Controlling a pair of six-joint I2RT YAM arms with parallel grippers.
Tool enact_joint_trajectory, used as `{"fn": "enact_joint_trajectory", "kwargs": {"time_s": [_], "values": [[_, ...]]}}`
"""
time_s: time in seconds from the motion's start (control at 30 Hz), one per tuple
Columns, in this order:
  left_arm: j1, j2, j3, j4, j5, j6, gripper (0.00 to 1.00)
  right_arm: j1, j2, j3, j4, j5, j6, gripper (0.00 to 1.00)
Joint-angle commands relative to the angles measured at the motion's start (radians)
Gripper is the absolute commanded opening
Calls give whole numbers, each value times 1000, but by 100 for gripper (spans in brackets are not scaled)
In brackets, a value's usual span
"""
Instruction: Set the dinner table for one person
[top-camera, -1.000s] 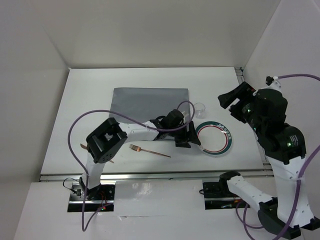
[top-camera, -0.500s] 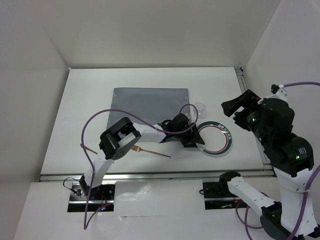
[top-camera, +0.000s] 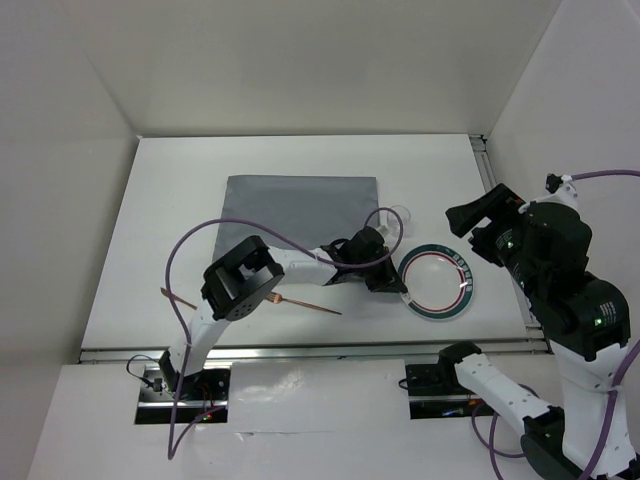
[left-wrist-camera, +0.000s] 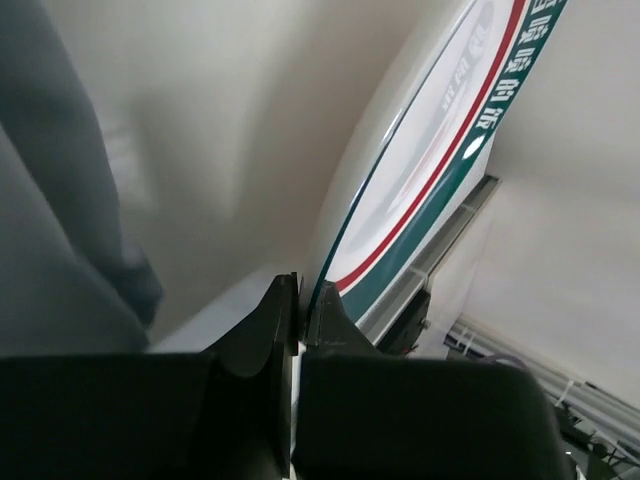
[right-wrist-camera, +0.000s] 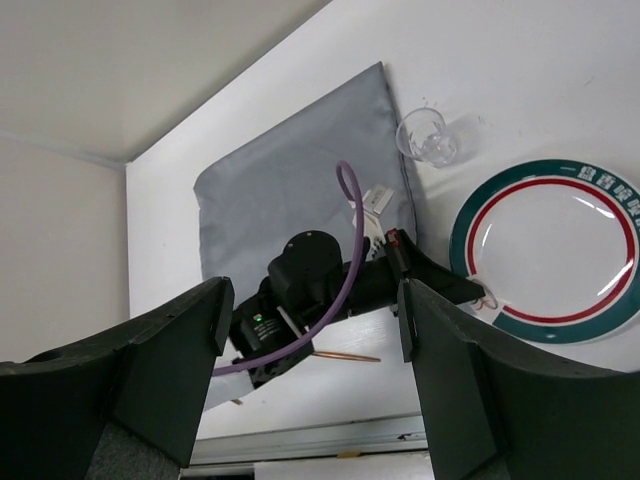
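While my left gripper (top-camera: 398, 287) is pinching the left rim of the round white plate with green and red bands (top-camera: 437, 283), I am judging that the step in hand is bringing this plate onto the grey rectangular cloth mat (top-camera: 300, 205). The jaws are standing almost closed, with only the thin rim between them, as the left wrist view is showing. The plate is lying right of centre in the top view, on the plain white dinner table (top-camera: 170, 200), near the mat's lower right corner. A grip on one edge is letting a plate tip, so I am planning to lift little and move slowly, passing clear of the small clear glass cup (top-camera: 400, 215). My right gripper (top-camera: 472, 212) is hanging wide open at the right, holding nothing.
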Motion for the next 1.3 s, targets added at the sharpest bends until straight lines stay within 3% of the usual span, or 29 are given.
{"fn": "enact_joint_trajectory", "kwargs": {"time_s": [0.0, 0.1, 0.3, 0.4, 0.5, 0.73, 1.27], "values": [[-20, -153, 13, -45, 35, 106, 0, 8, -10, -14, 7, 16, 8, 78], [-21, -265, 13, -116, 56, 179, 0, 8, -10, -15, 35, 27, 8, 78], [84, -400, 50, -303, 134, 323, 0, 8, 0, -24, 64, 27, -1, 78], [206, -470, 50, -421, 168, 376, 0, 8, 9, -33, 83, 27, -1, 78], [358, -543, -45, -533, 144, 400, 0, 8, 9, -53, 107, 27, -1, 78], [703, -667, -258, -526, 177, 431, 0, 8, 9, -125, 152, -3, -1, 78], [822, -422, -315, -293, 370, 399, 0, 8, 36, -195, 163, -36, -10, 78]]}}
